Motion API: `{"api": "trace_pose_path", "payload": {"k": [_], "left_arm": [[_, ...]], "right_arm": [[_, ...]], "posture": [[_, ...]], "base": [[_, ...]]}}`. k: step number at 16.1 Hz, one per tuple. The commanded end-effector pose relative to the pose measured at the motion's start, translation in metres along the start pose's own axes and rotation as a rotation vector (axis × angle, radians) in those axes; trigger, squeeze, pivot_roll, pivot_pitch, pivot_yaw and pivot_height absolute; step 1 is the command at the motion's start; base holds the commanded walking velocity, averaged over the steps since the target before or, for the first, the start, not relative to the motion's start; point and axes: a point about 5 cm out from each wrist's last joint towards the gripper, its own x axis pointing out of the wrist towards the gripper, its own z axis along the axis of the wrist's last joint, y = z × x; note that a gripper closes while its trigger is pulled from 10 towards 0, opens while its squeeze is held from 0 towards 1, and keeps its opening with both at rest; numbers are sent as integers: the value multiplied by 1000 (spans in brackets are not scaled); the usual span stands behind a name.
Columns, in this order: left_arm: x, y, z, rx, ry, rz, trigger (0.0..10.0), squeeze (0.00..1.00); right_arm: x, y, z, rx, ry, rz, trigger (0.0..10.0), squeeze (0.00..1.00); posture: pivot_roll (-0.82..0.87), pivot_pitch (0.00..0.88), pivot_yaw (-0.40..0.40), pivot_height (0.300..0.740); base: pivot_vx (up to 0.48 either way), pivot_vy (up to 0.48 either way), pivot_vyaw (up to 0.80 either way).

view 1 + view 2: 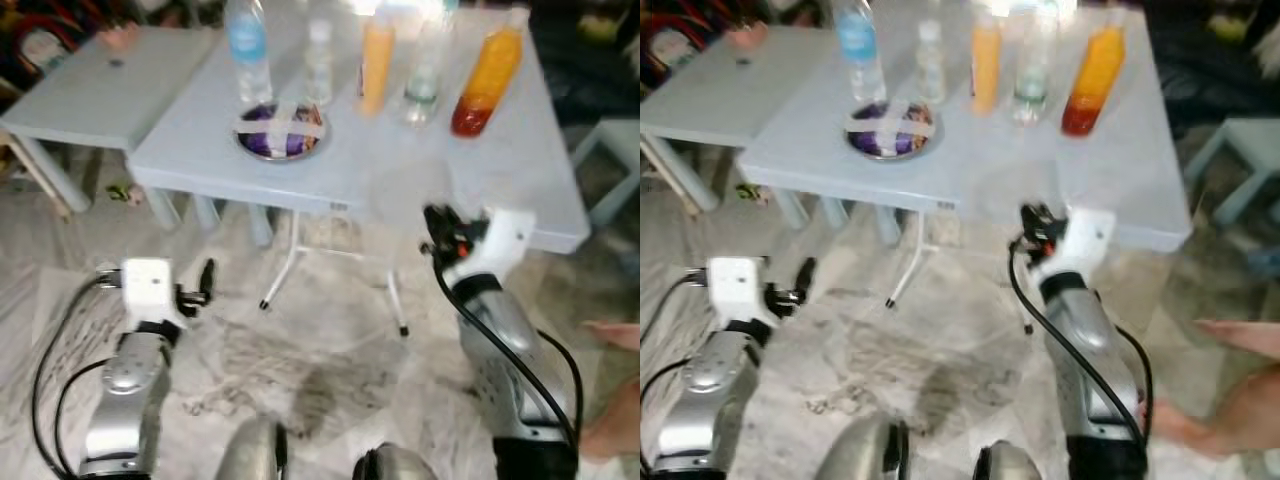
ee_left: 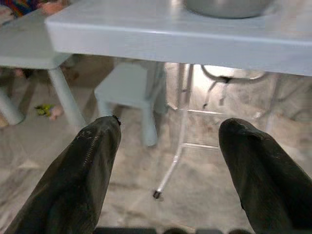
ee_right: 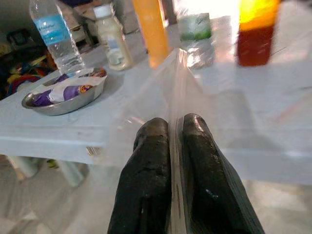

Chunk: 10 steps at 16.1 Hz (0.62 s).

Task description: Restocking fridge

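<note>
Between the right claw's [image 3: 173,134] pinched fingers hangs a clear plastic sheet [image 3: 183,78] (glossy, creased).

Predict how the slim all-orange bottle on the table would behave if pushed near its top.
The orange bottle is tall and narrow, so it would probably tip rather than slide. It looks filled nearly to the cap, so it is likely heavy for its size. The table looks smooth, so a low push might slide it instead.

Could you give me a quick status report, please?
Left gripper open, low before the table. Right gripper shut on clear plastic sheet at table edge. Bottles untouched.
</note>
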Motion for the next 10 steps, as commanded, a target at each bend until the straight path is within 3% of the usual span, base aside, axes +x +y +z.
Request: {"api": "trace_pose_path", "payload": {"k": [1,5,10], "left_arm": [[-1,5,4,23,-12,14,10000,0],[-9,10,-4,31,10,26,10000,0],[-6,8,-1,34,2,15,10000,0]], "right_arm": [[2,2,-1,-7,-3,8,10000,0],[4,-1,0,-9,-14,-8,10000,0],[5,4,-2,-17,-16,36,10000,0]], "posture": [[39,80,27,740],[45,80,29,740],[45,86,41,740]], "base": [[-311,0,0],[0,0,0],[0,0,0]]}}
